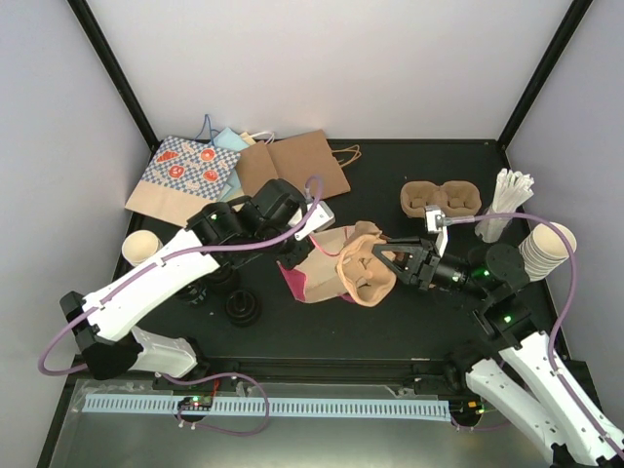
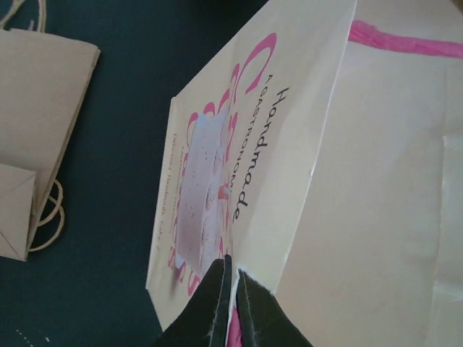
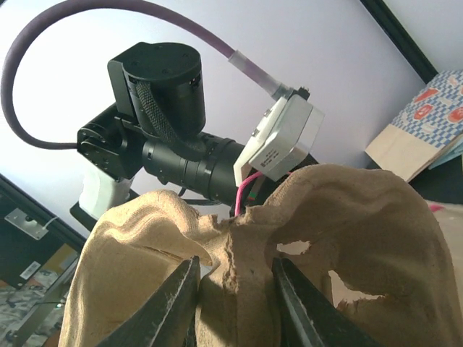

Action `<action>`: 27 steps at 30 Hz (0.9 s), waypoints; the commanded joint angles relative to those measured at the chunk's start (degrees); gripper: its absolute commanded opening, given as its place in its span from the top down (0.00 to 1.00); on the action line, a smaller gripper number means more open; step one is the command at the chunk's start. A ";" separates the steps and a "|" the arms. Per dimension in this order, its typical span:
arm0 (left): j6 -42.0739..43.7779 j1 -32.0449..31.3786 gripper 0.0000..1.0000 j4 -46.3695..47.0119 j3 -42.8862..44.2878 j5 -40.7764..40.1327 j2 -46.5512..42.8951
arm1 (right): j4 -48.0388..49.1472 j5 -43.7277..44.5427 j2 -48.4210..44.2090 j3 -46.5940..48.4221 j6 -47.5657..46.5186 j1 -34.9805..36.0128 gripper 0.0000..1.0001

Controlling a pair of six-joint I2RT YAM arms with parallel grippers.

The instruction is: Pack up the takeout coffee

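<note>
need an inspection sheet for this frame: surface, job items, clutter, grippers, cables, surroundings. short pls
Surface: black table, no spills seen.
Job's things: printed cream bag at centre, pulp cup carrier at its mouth. Capped coffees are not clearly made out; the dark round items by the left arm may be them.
Clutter: flat paper bags back left, second carrier, white sticks in a holder, lidless cup stack, lone cup.
Grippers: left gripper shut on the bag's edge; right gripper shut on the carrier.
Cables: a purple cable loops off each arm.
Surroundings: white walls, black frame posts.
</note>
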 commanded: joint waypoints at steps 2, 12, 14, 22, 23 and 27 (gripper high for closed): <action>-0.72 -0.31 0.99 -0.47 4.82 -1.69 0.25 | 5.68 -1.51 -1.69 -1.82 3.31 0.35 0.71; -0.69 -0.33 0.98 -0.47 6.57 -2.62 1.28 | 8.58 -1.90 -3.34 -3.01 5.93 0.35 0.71; -0.95 -0.31 0.98 -0.74 6.96 -2.67 1.73 | 9.30 -2.08 -3.09 -2.93 6.45 0.37 0.71; -1.83 -0.32 0.98 -0.81 8.05 -1.53 2.31 | 14.50 -2.37 0.23 -3.36 8.52 0.73 0.71; -1.90 -0.31 0.98 -0.85 8.13 -1.56 2.34 | 14.65 -2.23 0.52 -3.30 8.44 0.90 0.71; -2.54 -0.27 0.98 -1.13 8.91 -1.35 2.82 | 13.68 -1.78 1.08 -3.43 7.16 1.67 0.71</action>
